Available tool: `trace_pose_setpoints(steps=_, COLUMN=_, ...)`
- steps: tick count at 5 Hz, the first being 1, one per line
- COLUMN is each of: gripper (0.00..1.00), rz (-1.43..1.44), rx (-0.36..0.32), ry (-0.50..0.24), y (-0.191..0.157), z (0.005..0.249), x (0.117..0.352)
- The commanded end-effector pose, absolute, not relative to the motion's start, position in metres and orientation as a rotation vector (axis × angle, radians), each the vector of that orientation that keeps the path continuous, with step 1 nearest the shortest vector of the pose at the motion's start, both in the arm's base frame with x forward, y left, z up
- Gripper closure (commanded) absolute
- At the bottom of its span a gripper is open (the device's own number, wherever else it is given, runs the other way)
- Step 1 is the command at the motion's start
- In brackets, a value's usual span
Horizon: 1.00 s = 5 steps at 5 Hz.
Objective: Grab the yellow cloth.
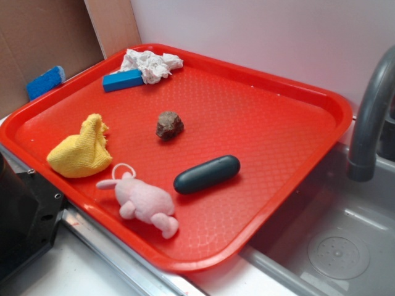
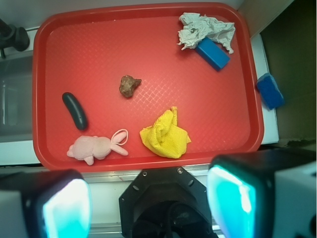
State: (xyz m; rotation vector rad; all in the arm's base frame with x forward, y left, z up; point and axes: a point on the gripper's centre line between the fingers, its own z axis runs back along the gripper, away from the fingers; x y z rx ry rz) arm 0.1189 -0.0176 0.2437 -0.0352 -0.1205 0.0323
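bunched and soft, the yellow cloth (image 1: 80, 152) (image 2: 165, 136), lying on the red tray (image 1: 271, 129) (image 2: 89, 54) near its edge on the robot's side, one corner poking up toward the middle of the tray; just beside it, apart by a narrow strip of bare tray, a pink plush toy (image 1: 145, 201) (image 2: 95, 146) on its side with a looped ear turned toward the cloth; beyond the toy, a dark oblong capsule (image 1: 206, 174) (image 2: 75, 110) flat on the tray; near the centre, well apart from the cloth, a small brown lump (image 1: 169, 124) (image 2: 129, 85); at the far corner, a crumpled white rag (image 1: 151, 64) (image 2: 205, 29) touching a blue block (image 1: 123, 80) (image 2: 212, 53) that is partly tucked under it; off the tray, by the cardboard, a blue sponge (image 1: 45, 82) (image 2: 270, 90); on the other side, a steel sink (image 1: 336, 240) with a grey faucet (image 1: 370, 117) rising over its rim; in the wrist view, the gripper (image 2: 148, 198) low in the frame, above the counter edge short of the tray, its two pale fingers (image 2: 64, 208) set wide apart with nothing between them, so spread and empty; no contact with the cloth, which sits ahead of the gap and slightly toward the right-hand finger; gripper not seen in the exterior view.
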Motion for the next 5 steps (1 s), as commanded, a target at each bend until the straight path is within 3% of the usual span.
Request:
trace_pose_setpoints(steps=1, gripper=0.00, rz=0.032, rx=-0.035, ry=-0.121, y=-0.018, z=0.244, x=0.119)
trace_pose_setpoints(steps=2, gripper=0.00, rz=-0.079, rx=0.018, ry=-0.128, y=-0.008, z=0.194, x=0.134)
trace_pose_setpoints(steps=3, gripper=0.00, rz=-0.157, rx=-0.003, ry=-0.127, y=0.000, z=0.144, x=0.144)
trace_pose_setpoints(steps=5, gripper=0.00, rz=-0.185, rx=-0.076, ry=-0.055, y=-0.001, z=0.047, x=0.148)
